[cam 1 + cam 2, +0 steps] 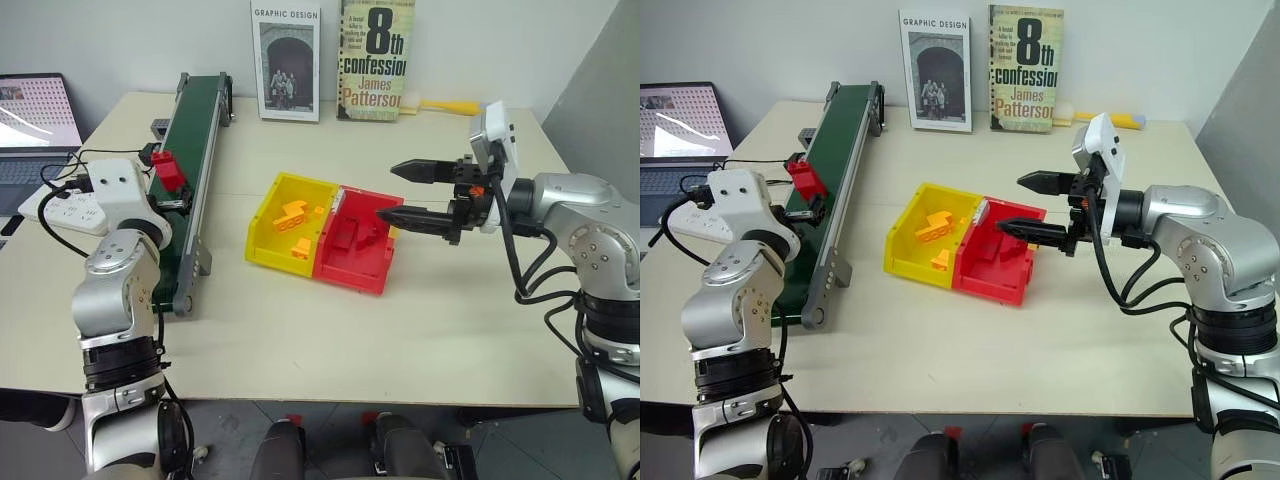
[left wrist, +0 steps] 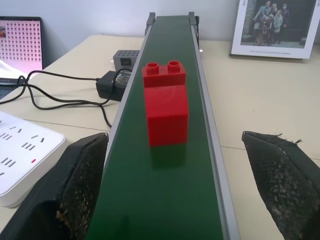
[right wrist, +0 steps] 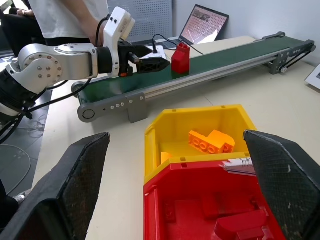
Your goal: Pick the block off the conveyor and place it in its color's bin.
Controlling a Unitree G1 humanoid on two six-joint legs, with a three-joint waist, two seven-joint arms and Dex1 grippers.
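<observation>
A small red studded block (image 2: 166,107) stands on the dark green conveyor (image 1: 200,120), which runs along the table's left side. My left gripper (image 2: 172,139) is open, level with the belt, one finger on each side of it. The block sits just ahead of the fingertips, not touching them. The red bin (image 1: 350,272) sits mid-table with red bricks inside, touching the yellow bin (image 1: 262,228) on its left. My right gripper (image 1: 387,190) hovers open and empty just above the red bin's right edge, pointing left.
Orange-yellow bricks (image 3: 210,141) lie in the yellow bin. Two books (image 1: 376,55) lean against the back wall. A laptop (image 1: 35,110), a white power strip (image 2: 25,150) and black cables (image 2: 65,90) crowd the table left of the conveyor. A person (image 3: 65,15) stands behind my left arm.
</observation>
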